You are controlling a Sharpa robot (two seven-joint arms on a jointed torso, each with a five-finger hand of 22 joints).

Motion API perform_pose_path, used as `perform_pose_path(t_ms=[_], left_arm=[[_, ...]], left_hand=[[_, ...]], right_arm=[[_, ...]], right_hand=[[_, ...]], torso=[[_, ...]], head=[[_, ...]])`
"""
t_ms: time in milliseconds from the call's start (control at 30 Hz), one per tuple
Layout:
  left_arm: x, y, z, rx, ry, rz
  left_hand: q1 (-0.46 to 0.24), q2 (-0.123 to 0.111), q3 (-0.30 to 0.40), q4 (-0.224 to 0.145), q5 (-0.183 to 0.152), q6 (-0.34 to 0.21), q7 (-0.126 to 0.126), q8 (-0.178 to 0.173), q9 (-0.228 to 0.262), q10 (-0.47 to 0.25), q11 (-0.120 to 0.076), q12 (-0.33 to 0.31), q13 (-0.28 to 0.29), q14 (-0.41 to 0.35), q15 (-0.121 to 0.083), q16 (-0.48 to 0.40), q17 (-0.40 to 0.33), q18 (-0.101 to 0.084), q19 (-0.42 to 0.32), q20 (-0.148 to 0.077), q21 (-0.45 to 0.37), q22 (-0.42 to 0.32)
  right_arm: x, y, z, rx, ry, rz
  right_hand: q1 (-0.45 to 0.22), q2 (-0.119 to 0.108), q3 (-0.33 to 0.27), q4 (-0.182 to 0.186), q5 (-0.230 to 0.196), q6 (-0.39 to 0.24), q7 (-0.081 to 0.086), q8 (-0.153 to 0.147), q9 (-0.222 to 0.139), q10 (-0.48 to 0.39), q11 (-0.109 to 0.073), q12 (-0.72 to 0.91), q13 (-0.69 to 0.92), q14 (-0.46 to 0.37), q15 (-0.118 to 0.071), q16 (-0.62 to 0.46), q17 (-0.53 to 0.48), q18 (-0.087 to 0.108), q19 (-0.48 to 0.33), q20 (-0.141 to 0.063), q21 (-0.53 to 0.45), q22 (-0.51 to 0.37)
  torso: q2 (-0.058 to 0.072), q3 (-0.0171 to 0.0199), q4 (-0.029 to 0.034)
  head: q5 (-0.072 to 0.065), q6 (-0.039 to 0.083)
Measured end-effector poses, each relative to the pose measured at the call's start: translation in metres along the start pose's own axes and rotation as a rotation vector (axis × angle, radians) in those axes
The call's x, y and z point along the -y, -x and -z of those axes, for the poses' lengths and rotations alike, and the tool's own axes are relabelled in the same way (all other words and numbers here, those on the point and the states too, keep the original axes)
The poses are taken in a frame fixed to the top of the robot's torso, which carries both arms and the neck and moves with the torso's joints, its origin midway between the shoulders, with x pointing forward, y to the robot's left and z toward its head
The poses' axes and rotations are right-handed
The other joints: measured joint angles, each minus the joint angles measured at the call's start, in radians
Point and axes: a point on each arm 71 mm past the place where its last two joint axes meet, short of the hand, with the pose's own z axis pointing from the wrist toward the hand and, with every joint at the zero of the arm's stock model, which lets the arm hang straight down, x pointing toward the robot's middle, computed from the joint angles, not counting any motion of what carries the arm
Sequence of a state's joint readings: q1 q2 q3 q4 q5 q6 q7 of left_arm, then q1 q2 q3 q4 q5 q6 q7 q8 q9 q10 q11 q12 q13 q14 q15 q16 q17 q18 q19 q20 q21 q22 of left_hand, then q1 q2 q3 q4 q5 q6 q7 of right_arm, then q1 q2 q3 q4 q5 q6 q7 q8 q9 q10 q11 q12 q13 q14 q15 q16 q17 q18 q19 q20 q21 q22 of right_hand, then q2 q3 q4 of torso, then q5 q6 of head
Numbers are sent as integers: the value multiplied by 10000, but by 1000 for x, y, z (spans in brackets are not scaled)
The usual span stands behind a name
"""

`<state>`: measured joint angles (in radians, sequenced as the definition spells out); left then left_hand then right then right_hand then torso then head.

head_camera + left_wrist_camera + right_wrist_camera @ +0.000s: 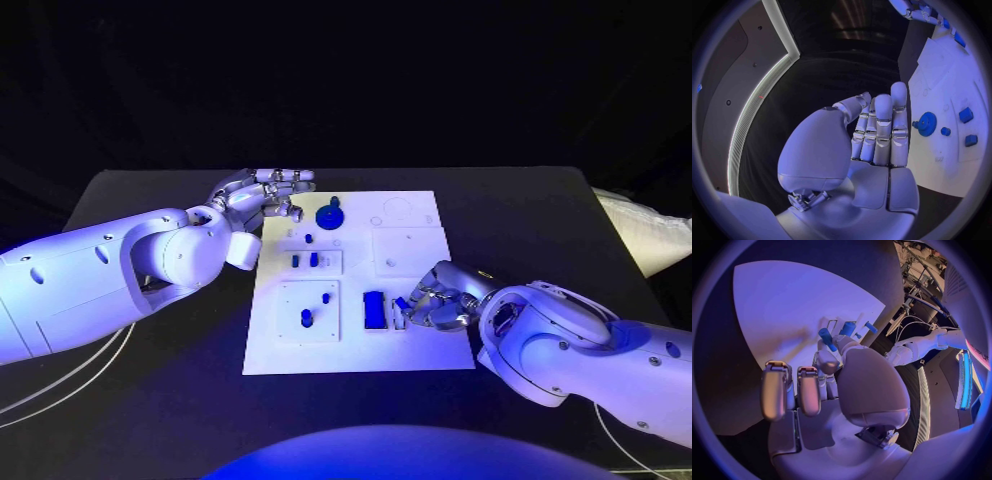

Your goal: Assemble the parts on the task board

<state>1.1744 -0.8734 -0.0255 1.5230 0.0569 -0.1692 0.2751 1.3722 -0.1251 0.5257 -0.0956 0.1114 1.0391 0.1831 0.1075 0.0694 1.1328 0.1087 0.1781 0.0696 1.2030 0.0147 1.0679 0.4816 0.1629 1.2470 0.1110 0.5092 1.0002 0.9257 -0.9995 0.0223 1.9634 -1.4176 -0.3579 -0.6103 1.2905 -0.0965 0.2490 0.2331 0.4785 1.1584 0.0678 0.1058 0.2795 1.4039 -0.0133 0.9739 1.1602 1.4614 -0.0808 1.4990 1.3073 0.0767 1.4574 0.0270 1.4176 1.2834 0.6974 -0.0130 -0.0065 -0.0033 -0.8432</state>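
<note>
The flat white plastic task board (411,345) lies mid-table, small blue parts scattered over it; the right hand (437,297) pinches a short blue cylindrical peg (827,339) above the board's near right area; the left hand (264,193) (fingers straight, holding nothing) hovers at the far left corner beside a round blue toothed gear (330,216).

Black table (159,400) carries white task board (433,350) at tabletop middle, long sides running from near edge toward far edge. Board lies flat on tabletop, well apart from left and right edges, its far end close to far edge. Thin white cables (65,385) trail over tabletop's near left corner. Tabletop surface matte, dark.
</note>
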Motion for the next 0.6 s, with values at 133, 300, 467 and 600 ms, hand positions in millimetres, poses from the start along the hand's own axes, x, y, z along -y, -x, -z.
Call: perform_pose_path(t_ms=[133, 300, 467, 600], left_arm=[[0, 0, 0, -6, 2, 2], [0, 0, 0, -11, 8, 3], [0, 0, 1, -24, 16, 7], [0, -1, 1, -33, 22, 4]], left_hand=[[0, 0, 0, 0, 0, 0, 0, 0, 0, 0, 0, 0, 0, 0, 1, 0, 0, 0, 0, 0, 0, 0], [0, 0, 0, 0, 0, 0, 0, 0, 0, 0, 0, 0, 0, 0, 1, 0, 0, 0, 0, 0, 0, 0], [0, 0, 0, 0, 0, 0, 0, 0, 0, 0, 0, 0, 0, 1, 2, 0, 1, 0, 0, 0, 0, 0], [0, 0, 0, 0, 0, 0, 0, 0, 0, 0, 0, 0, 0, 1, 2, 0, 1, 0, 0, 0, 0, 0]], right_arm=[[-2, -3, -3, -197, -44, -117], [-1, -5, -6, -368, -147, -197], [1, -6, -8, -451, -255, -202], [1, -7, -9, -538, -287, -167]], right_hand=[[-107, 8, -19, 73, 57, 38, -10, 0, 4, 1, 1, 53, 39, 0, 1, 0, 6, 0, 0, 0, 6, 26], [-392, 56, -101, 156, 58, 55, -24, 48, 90, 59, -46, 118, 95, 0, 1, 40, 8, 0, 36, -36, 70, 79], [-609, 142, -198, 253, 53, 114, -51, 60, 78, 89, -16, 165, 129, 0, 2, 40, 8, 0, 35, -35, 70, 114], [-723, 172, -252, 307, -24, 119, -54, 63, 121, 109, -34, 165, 141, 0, 2, 78, 7, 0, 35, -35, 70, 139]], torso=[[0, -2, 1], [0, 0, -4], [0, 0, -4], [0, 3, -4]], head=[[9, 0], [23, -1], [31, -1], [33, -6]])
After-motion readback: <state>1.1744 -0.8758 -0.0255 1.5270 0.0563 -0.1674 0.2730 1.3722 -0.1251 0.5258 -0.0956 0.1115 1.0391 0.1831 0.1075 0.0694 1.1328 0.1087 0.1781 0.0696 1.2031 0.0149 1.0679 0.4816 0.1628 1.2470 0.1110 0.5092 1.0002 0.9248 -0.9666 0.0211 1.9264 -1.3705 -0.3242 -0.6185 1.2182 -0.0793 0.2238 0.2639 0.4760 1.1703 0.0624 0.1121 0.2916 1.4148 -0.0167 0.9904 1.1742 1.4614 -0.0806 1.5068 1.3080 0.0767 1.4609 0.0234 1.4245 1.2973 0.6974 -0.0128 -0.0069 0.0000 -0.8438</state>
